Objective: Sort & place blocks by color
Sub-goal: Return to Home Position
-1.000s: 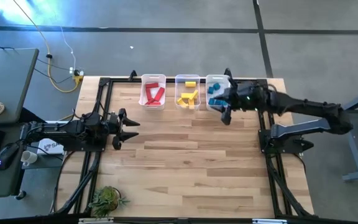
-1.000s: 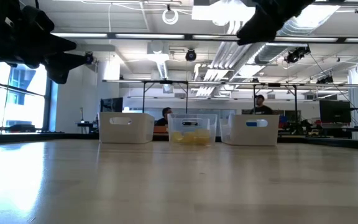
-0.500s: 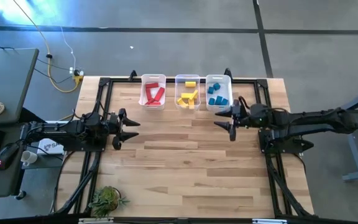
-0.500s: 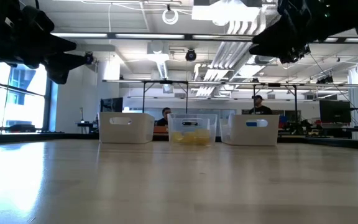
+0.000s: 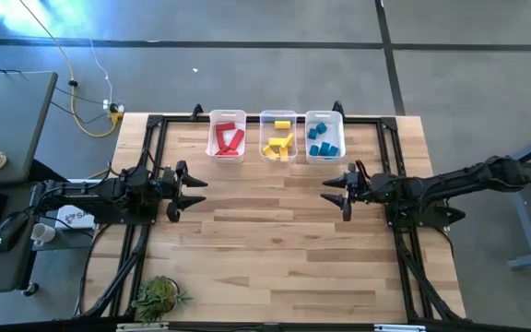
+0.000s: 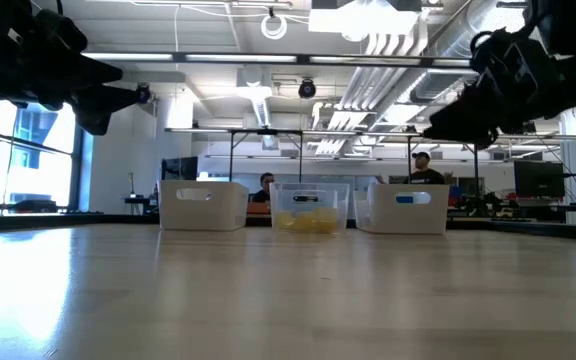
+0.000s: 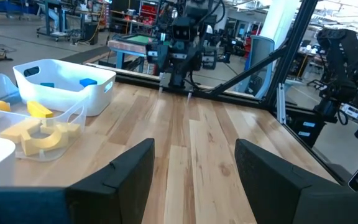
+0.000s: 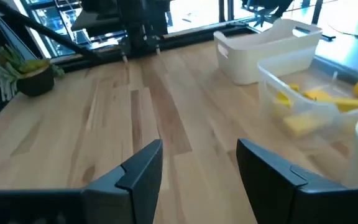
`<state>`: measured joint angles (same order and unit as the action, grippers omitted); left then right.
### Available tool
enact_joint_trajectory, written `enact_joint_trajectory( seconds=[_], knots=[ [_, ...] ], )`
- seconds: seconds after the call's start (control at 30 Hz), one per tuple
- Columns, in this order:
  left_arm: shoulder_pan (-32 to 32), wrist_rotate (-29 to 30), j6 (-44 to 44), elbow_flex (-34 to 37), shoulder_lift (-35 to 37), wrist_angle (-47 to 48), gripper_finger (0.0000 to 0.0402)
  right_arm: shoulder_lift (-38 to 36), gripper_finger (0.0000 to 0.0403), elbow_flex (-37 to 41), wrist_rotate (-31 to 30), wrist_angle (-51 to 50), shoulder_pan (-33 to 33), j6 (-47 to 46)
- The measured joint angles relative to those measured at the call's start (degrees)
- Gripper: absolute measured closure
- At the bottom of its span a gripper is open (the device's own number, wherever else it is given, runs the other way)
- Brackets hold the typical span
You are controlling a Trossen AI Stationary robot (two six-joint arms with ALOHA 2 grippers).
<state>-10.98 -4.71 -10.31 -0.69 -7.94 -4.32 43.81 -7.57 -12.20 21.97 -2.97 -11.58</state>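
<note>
The blocks lie sorted in three bins at the table's far edge: red blocks (image 5: 228,141) in the left bin, yellow blocks (image 5: 279,143) in the middle one, blue blocks (image 5: 324,143) in the right one. My left gripper (image 5: 184,189) stands open over the table's left part, level, with nothing between its fingers (image 7: 123,171). My right gripper (image 5: 336,192) is open and empty over the table's right part, nearer than the blue bin (image 5: 324,136), pointing toward the left.
A small potted plant (image 5: 158,297) stands at the near left corner. Black frame rails (image 5: 155,148) run along the table's left, right and far sides. Bare wood lies between the two grippers. People sit in the room beyond the bins (image 6: 418,170).
My right gripper has drawn back from over the blue bin toward the table's near edge and right side, sinking lower and tipping nearer to level. Its fingers stay open and empty. The blocks in the bins have not moved.
</note>
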Motion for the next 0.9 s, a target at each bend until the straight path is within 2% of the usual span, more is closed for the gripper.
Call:
enact_joint_trajectory(
  seconds=[0.2,0.43,0.63,0.9],
  knots=[
    [0.0,0.0,0.0,0.0,0.0,0.0,0.0188,-0.3,0.021,6.9,-2.8,8.7,-0.9,-1.7],
    [0.0,0.0,0.0,0.0,0.0,0.0,0.0188,-3.0,0.021,7.0,-2.8,8.2,-1.2,1.2],
    [0.0,0.2,0.0,0.0,0.0,0.0,0.0188,-9.6,0.021,6.9,-5.2,4.0,-1.2,3.9],
    [0.0,0.2,0.0,0.0,0.0,0.0,0.0188,-20.6,0.021,6.9,-6.5,-8.5,-1.2,3.0]
  ],
)
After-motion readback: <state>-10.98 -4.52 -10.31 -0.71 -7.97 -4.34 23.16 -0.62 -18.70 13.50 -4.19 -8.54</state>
